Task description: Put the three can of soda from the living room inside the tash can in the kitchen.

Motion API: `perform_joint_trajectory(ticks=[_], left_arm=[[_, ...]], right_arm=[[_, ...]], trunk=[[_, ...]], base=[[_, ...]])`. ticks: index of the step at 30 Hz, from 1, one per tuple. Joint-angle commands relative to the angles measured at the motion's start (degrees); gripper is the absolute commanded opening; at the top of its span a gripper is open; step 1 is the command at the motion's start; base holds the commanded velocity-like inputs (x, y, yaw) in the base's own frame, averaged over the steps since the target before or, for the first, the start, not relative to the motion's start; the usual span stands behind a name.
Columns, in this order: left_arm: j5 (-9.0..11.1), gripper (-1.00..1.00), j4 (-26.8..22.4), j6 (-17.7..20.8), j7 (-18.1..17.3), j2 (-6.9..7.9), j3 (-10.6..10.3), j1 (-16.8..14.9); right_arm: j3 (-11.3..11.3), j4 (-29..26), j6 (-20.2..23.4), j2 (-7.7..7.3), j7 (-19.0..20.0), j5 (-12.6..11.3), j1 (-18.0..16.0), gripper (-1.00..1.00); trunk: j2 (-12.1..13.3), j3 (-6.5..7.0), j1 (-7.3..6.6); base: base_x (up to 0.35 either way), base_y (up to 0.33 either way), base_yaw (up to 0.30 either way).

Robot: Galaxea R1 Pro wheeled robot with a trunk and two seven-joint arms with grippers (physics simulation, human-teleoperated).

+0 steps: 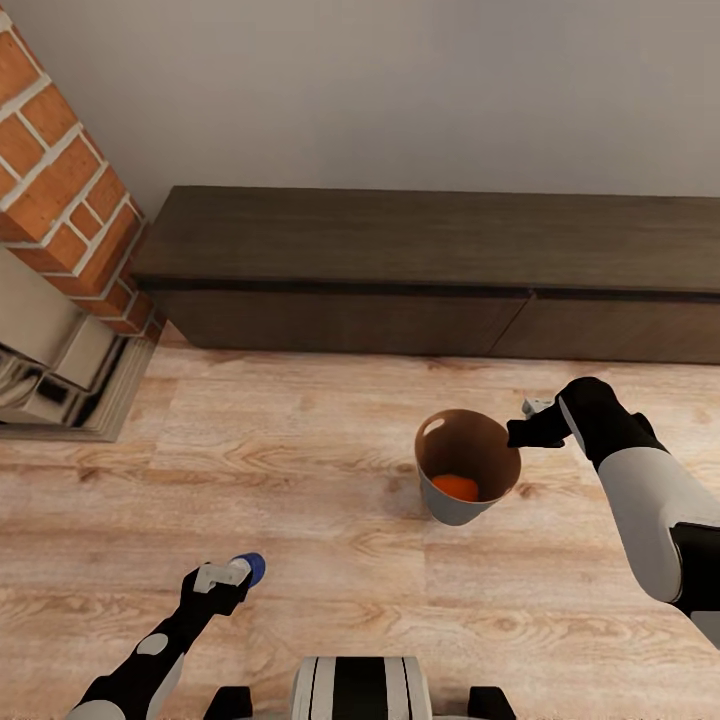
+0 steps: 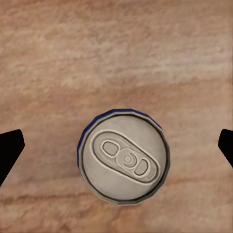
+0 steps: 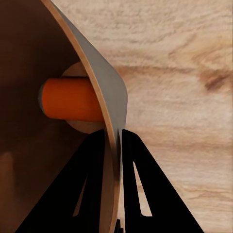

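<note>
A dark blue can of soda [image 1: 251, 568] with a silver top [image 2: 124, 156] stands upright on the wood floor. My left gripper [image 1: 226, 577] hovers over it, open, its fingertips [image 2: 10, 148] wide apart on either side and not touching it. The tash can [image 1: 455, 508] hangs tilted just above the floor, copper-brown inside [image 3: 29, 58]. My right gripper [image 1: 521, 433] is shut on its rim [image 3: 115, 141], one finger inside and one outside. An orange can of soda [image 1: 456, 487] lies on its side at the bin's bottom [image 3: 68, 99].
This is the living room. A long dark low cabinet [image 1: 420, 260] runs along the grey wall ahead. The red-brick fireplace [image 1: 60, 190] stands at the left with its hearth edge [image 1: 110, 400]. My base [image 1: 360, 690] is at the near edge.
</note>
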Motion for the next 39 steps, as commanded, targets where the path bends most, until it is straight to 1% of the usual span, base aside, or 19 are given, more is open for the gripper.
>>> perform_joint_trajectory(ticks=[1,11,17,19,24,30,35,39], left_arm=[[0.0,1.0,0.0,0.0,0.0,0.0,0.0,0.0],[0.0,1.0,0.0,0.0,0.0,0.0,0.0,0.0],[0.0,1.0,0.0,0.0,0.0,0.0,0.0,0.0],[0.0,1.0,0.0,0.0,-0.1,0.0,0.0,0.0],[0.0,1.0,0.0,0.0,-0.1,0.0,0.0,0.0],[0.0,1.0,0.0,0.0,-0.1,0.0,0.0,0.0],[0.0,1.0,0.0,0.0,0.0,0.0,-0.1,0.0],[0.0,1.0,0.1,0.0,-0.1,0.0,0.0,0.0]], right_arm=[[-0.1,0.0,0.3,0.01,0.3,-0.9,0.0,-1.0],[-0.2,0.0,0.3,-0.09,0.3,-1.0,0.0,-1.0],[-0.3,-0.1,0.3,0.0,0.3,-1.1,0.0,-1.0],[-0.3,-0.6,0.3,-0.02,0.3,-1.1,0.0,-1.0],[-0.5,-3.8,0.3,-0.03,0.3,-1.2,0.1,-1.0],[-0.8,-11.4,0.3,0.07,0.3,-1.2,0.1,-1.0],[-0.8,-13.0,0.3,0.2,0.3,-1.3,0.1,-1.0],[-0.8,-13.2,0.3,0.21,0.3,-1.3,0.2,-1.0]], trunk=[[0.0,-0.08,-0.01],[0.0,-0.39,-0.01],[-2.4,-1.59,1.31],[-2.4,-1.72,1.31],[-2.4,-2.13,1.31],[-2.4,-2.31,1.31],[-2.4,-2.33,1.31],[-2.4,-2.33,1.31]], base=[[0.0,0.0,0.0],[0.0,0.0,0.0],[0.0,0.0,0.0],[0.0,0.0,0.0],[0.0,0.0,0.0],[0.0,0.0,0.0],[0.017,0.0,0.0],[0.193,0.0,0.0]])
